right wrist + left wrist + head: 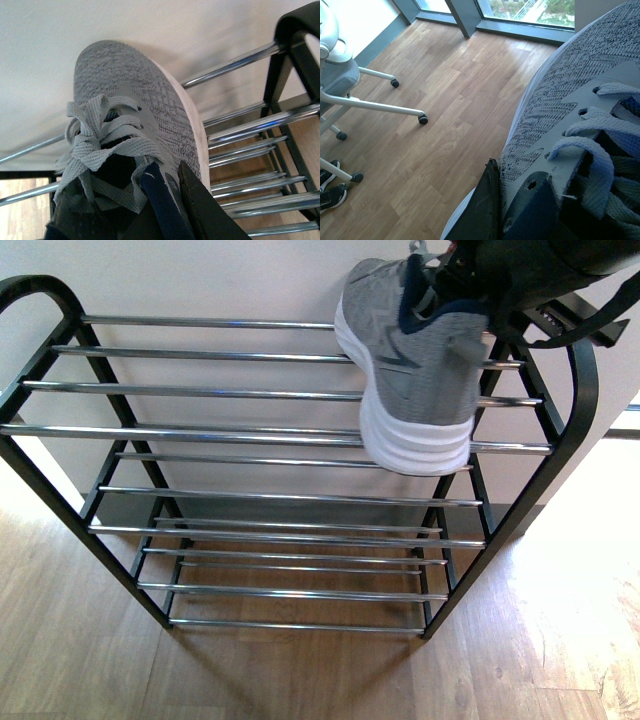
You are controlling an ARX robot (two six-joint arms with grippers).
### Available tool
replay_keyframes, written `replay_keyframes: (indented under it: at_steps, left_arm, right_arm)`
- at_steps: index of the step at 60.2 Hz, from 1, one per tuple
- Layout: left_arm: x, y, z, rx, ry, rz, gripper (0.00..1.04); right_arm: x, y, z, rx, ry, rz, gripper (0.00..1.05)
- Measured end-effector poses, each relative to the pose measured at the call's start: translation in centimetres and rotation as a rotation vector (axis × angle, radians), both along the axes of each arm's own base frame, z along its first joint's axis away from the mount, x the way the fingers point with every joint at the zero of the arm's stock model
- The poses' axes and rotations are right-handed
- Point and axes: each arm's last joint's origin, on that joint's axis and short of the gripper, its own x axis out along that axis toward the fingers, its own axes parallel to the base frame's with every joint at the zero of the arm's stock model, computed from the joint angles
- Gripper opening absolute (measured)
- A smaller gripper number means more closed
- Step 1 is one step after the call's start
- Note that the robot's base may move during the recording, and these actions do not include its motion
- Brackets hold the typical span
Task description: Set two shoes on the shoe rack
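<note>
The right hand (478, 282) holds a grey sneaker (415, 365) (heel nearest) over the shoe rack (200, 391).

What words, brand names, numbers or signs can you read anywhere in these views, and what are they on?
No readable text in any view.
The grey sneaker over the shoe rack: no logo or lettering shows on its knit, laces or sole.
The second sneaker, seen in the left wrist view: plain knit, no print.
The black shoes on the floor: too small to tell any marking.

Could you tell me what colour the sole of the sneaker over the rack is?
White: the sole of the sneaker shows best in the front view.
</note>
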Motion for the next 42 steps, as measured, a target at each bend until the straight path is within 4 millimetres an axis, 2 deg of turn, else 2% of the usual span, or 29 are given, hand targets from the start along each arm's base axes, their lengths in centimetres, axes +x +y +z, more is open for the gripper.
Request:
replay_keyframes:
  at_steps: [16, 29, 32, 42]
  left_arm:
    - [0.0, 0.0, 0.0, 0.0, 0.0, 0.0, 0.01]
    - [0.0, 0.0, 0.0, 0.0, 0.0, 0.0, 0.01]
    - [0.0, 0.0, 0.0, 0.001, 0.0, 0.0, 0.01]
    - [0.0, 0.0, 0.0, 0.001, 0.0, 0.0, 0.01]
  right_arm:
    - [-0.7, -4.7, 0.8, -0.031, 0.025, -0.138, 0.01]
    - [-0.9, -4.5, 0.8, -0.04, 0.024, -0.149, 0.02]
    - [-1.0, -4.2, 0.9, -0.033, 0.022, -0.143, 0.14]
    - [-1.7, -4.0, 2.0, 0.046, 0.035, -0.089, 0.4]
